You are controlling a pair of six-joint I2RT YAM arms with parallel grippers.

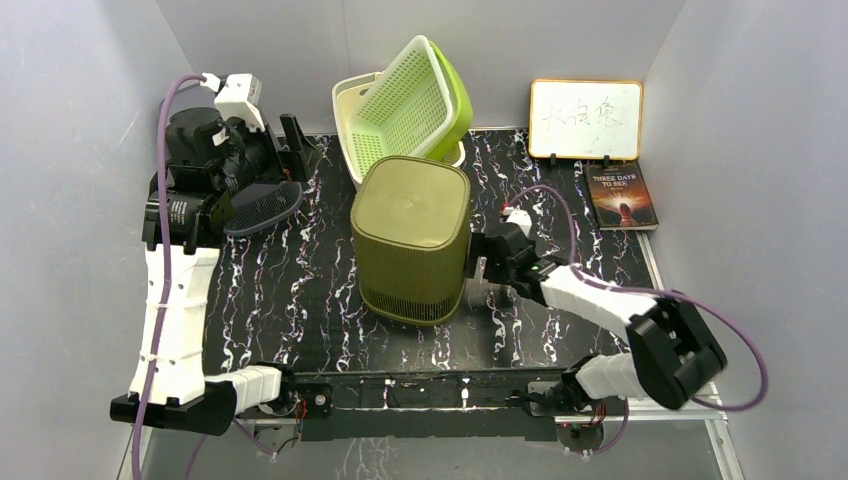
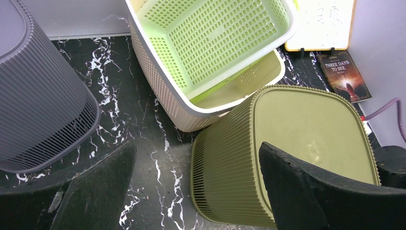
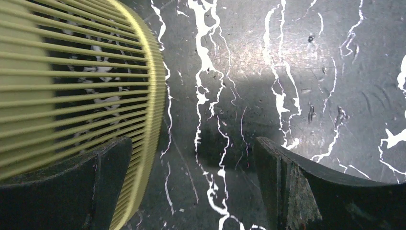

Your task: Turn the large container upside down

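You see the olive bin point(image 1: 412, 238) bottom-up on the table point(image 1: 300, 290); your right gripper point(image 3: 191, 165), jaws released, sits just beside it; left gripper point(image 2: 196, 155) likewise spread.

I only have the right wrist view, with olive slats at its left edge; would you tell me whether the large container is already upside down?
Observer: Yes. From above, the olive container stands with its closed base up and its open rim on the table.
Operator: Where is my right end effector relative to it?
Observer: The right end effector sits open, low at the container's right side, closed on nothing.
Operator: And the left arm?
Observer: The left end effector is open too, raised over the table's left side, beside a grey container.
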